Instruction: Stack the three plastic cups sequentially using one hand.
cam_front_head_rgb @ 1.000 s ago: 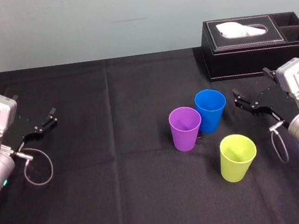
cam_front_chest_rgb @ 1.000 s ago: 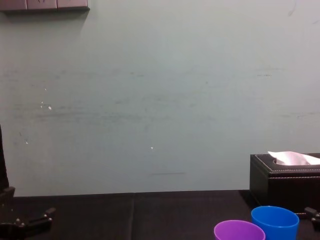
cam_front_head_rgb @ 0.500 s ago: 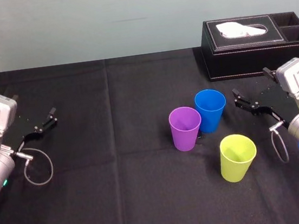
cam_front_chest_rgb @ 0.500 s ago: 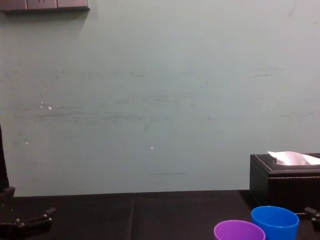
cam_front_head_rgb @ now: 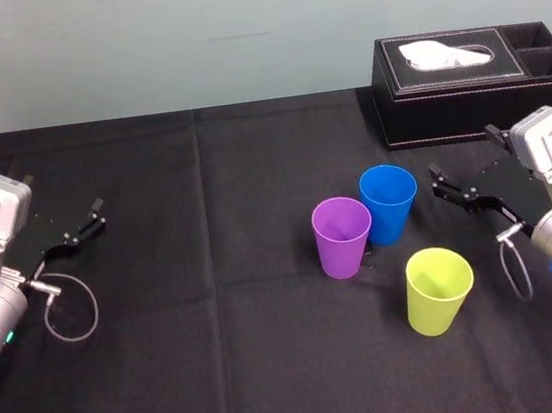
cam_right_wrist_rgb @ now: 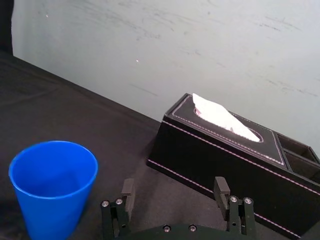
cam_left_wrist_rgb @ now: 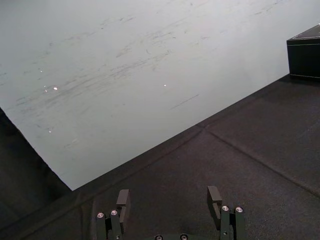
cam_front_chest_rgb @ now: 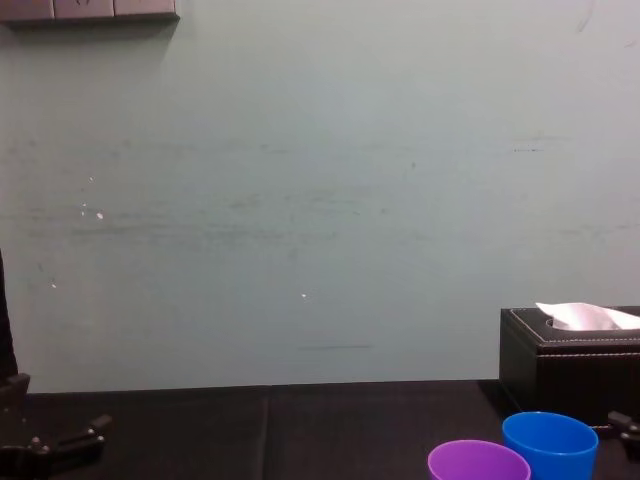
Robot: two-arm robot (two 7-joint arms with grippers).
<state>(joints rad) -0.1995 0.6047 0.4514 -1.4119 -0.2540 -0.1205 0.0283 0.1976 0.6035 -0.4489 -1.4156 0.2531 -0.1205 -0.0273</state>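
Upright and unstacked on the black cloth-covered surface (cam_front_head_rgb: 196, 377), right of centre in the head view: a purple tapered plastic cup (cam_front_head_rgb: 342, 239), a blue tapered plastic cup (cam_front_head_rgb: 388, 203) just above and to its right, and a yellow-green tapered plastic cup (cam_front_head_rgb: 438, 290) lower right, apart from both. Purple and blue close together, rims overlapping in that view; touching or not, cannot tell. All three empty, mouths up.

At the right of the frame, near the blue cup and about level with it: the black right gripper (cam_front_head_rgb: 438, 180), fingers spread wide, gripping nothing. In the right wrist view, blue cup at lower left, outside the gap between the fingers.

At the far left of the head view, well apart from the cups: the black left gripper (cam_front_head_rgb: 91, 221), fingers likewise wide and empty.

At upper right, behind the cups: a black leather tissue box (cam_front_head_rgb: 474, 92), white tissue poking from the top.
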